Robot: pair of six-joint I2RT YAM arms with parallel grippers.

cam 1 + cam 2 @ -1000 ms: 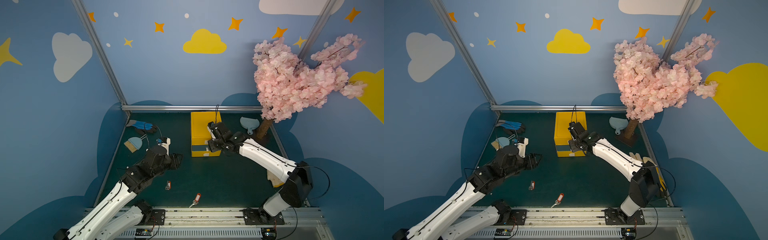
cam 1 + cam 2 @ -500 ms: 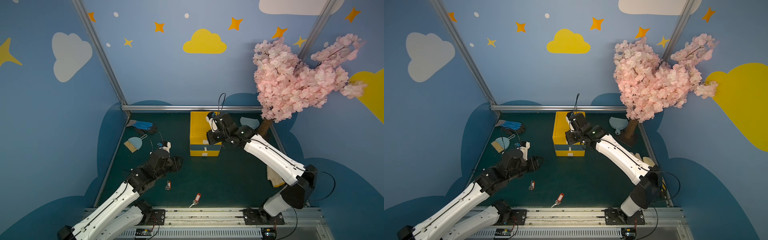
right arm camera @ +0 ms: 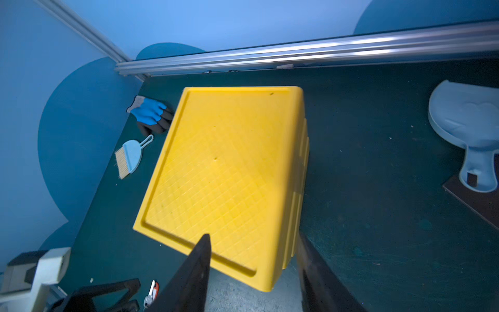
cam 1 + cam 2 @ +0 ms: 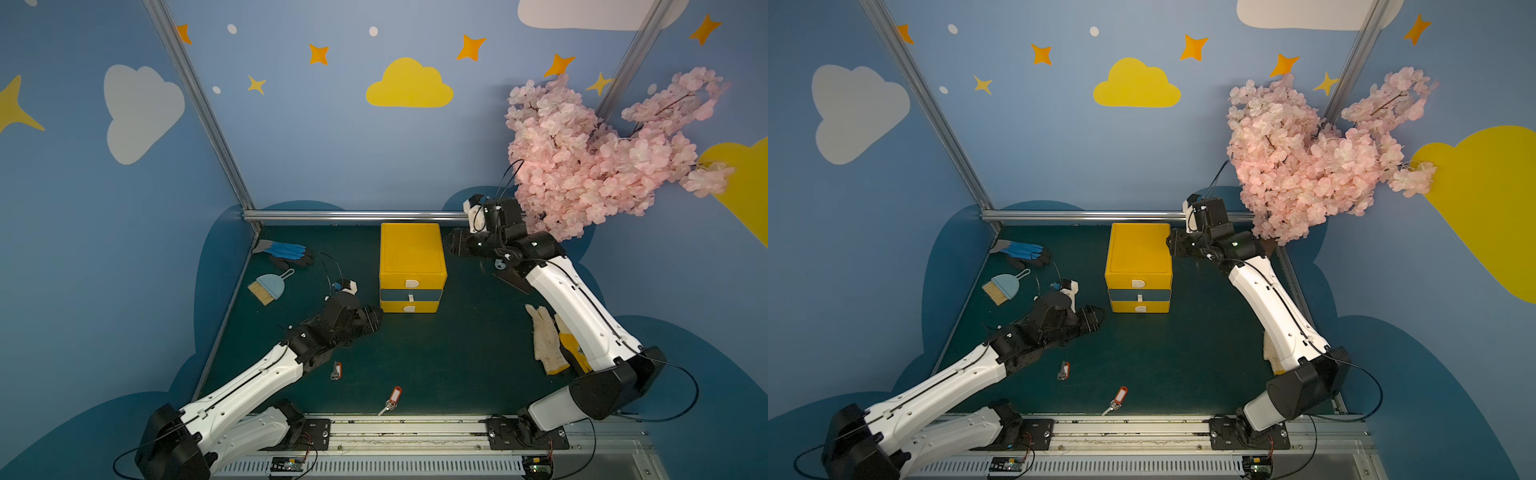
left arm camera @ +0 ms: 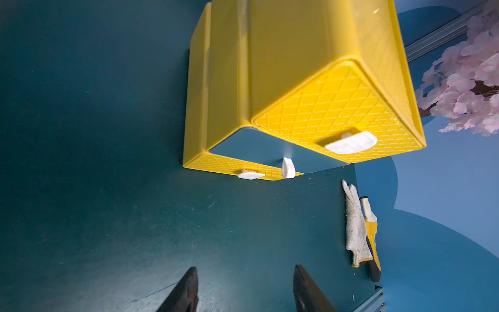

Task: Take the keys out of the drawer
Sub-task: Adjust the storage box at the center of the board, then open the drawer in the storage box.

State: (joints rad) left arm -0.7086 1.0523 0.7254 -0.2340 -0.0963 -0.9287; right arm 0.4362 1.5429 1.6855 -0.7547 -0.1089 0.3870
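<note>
I see a yellow drawer unit (image 5: 337, 108) embossed with a diamond lattice, its middle drawer (image 5: 256, 146) dark teal, handles (image 5: 351, 143) white, and silver keys (image 4: 336, 370) with orange-red tags on the dark green mat (image 4: 457, 365).

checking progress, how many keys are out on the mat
2: one key by the left arm, another key near the front rail. Closed drawers may hide more.

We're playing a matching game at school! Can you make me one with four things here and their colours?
Things: 1 drawer box; 2 blossom tree; 3 little brush; 4 key tag nearest the front rail.
Colours: a pink; b orange-red; c yellow; d light blue.
Pairs: 1-c, 2-a, 3-d, 4-b.
</note>
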